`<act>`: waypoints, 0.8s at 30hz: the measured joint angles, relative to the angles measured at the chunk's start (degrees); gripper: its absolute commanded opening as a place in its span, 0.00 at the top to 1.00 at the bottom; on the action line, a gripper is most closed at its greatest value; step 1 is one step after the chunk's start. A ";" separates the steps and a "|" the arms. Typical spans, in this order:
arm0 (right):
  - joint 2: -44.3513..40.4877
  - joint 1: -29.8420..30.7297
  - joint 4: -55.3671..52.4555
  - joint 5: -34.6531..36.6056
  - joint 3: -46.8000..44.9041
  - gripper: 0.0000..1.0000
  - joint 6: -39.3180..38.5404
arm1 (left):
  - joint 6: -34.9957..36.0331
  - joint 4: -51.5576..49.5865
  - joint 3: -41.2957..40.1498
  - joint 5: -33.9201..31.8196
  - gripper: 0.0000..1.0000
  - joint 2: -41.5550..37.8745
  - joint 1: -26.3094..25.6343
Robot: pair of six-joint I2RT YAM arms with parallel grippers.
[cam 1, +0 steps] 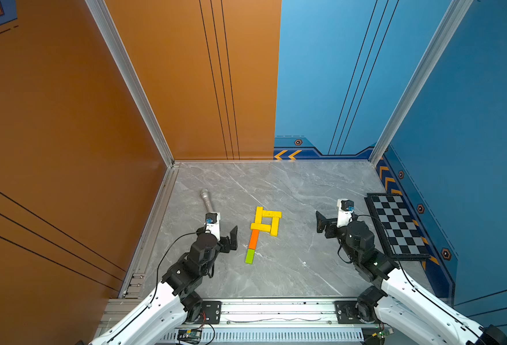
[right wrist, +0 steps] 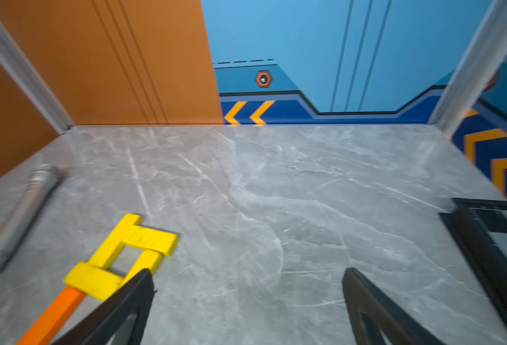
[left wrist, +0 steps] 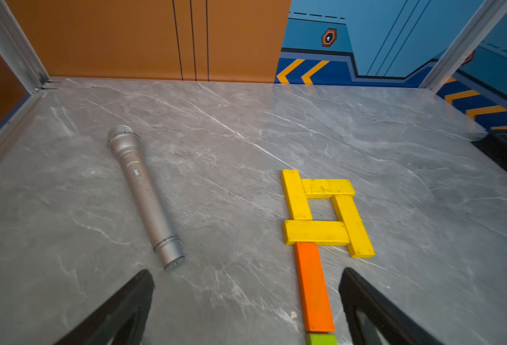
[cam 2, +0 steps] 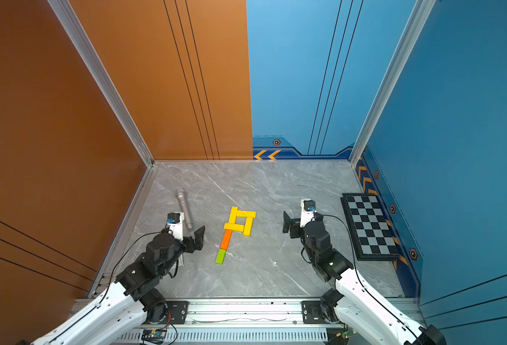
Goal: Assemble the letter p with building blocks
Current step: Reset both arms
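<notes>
Left wrist view: my left gripper (left wrist: pixel 246 273) stood wide and empty, the letter p (left wrist: pixel 316 233) lying just ahead, lime green bar nearest. My right gripper (right wrist: pixel 247 271) gaped empty beside the yellow loop (right wrist: pixel 150 240); the figure looked finished, so both hung clear.

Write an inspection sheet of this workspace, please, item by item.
Surface: grey marble-patterned tabletop, nothing spilled.
Job's things: four yellow flat bars form a square loop; orange flat bar and short lime green bar lie end to end as stem; letter p looks complete.
Clutter: silver metal microphone near left arm; black-and-white chequered board beside right arm.
Grippers: left gripper open, empty; right gripper open, empty.
Cables: black cable along each arm, clear of bars.
Surroundings: orange wall panels, blue wall panels, aluminium front rail.
</notes>
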 measured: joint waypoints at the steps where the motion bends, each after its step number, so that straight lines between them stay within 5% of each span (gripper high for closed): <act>1: 0.74 -2.45 1.73 0.48 -1.33 0.00 -1.22 | 1.75 1.53 -0.39 -0.85 0.01 1.75 1.36; 12: 16.00 -20.76 22.25 2.99 -11.52 0.00 -3.89 | 13.27 23.45 -11.61 -1.68 0.02 2.27 18.23; 24: 43.23 -26.93 40.81 -5.42 -3.67 0.00 -4.04 | 11.54 49.27 -14.84 8.37 0.01 27.34 36.06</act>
